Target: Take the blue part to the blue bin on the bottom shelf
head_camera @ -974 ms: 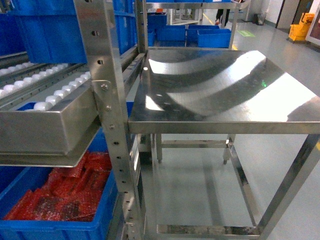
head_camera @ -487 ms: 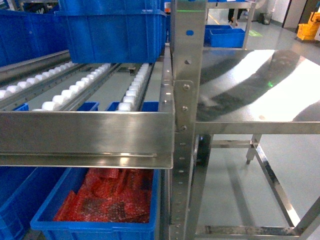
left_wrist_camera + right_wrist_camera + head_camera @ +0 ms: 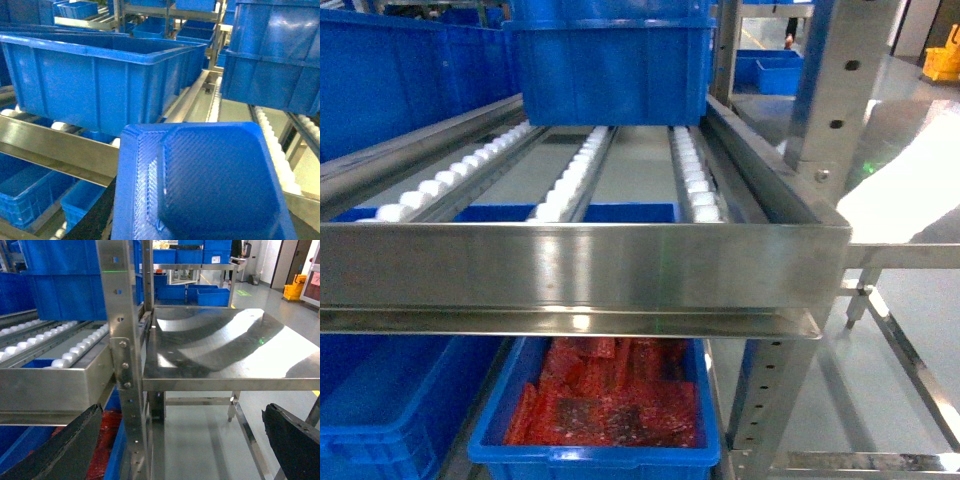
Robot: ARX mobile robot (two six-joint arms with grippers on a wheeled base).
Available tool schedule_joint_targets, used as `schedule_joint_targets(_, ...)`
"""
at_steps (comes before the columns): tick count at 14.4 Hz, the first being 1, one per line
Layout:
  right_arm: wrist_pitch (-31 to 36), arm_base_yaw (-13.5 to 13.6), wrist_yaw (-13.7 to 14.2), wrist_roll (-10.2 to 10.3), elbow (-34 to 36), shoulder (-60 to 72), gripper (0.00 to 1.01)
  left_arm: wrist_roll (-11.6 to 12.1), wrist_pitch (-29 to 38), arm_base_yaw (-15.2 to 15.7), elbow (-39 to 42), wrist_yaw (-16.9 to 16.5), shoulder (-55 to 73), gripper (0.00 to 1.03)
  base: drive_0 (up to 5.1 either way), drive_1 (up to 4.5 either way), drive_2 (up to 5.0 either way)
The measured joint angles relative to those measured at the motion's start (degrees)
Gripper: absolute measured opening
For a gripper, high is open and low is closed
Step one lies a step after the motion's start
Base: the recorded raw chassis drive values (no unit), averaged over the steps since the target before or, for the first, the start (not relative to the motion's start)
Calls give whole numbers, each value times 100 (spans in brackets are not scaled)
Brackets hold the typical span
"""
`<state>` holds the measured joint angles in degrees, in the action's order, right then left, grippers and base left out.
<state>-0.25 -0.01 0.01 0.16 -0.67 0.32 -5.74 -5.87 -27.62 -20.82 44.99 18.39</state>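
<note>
Blue part does not show in the head view, nor do the arms. There the bottom shelf (image 3: 570, 265) shows its shiny front rail and white roller tracks, with the blue bin (image 3: 400, 80) at back left and a crate of red bags (image 3: 610, 405) underneath.

Left wrist view: the blue part (image 3: 210, 185) fills the foreground, just before the blue bin (image 3: 100, 85); I cannot tell how the left jaws stand.

Right wrist view: the right gripper (image 3: 181, 412) has its jaws spread wide and empty, facing a steel desk (image 3: 215, 345).
</note>
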Motion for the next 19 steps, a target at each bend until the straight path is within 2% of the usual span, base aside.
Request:
schedule_joint_targets(15, -4, 0, -24, 0, 0, 0, 98, -2, -4, -4, 0, 33, -4, 43, -483, 252, 227)
schedule_joint_targets(19, -4, 0, -20, 0, 0, 0, 98, -4, 9, 2, 0, 20, -2, 43, 0, 0, 0)
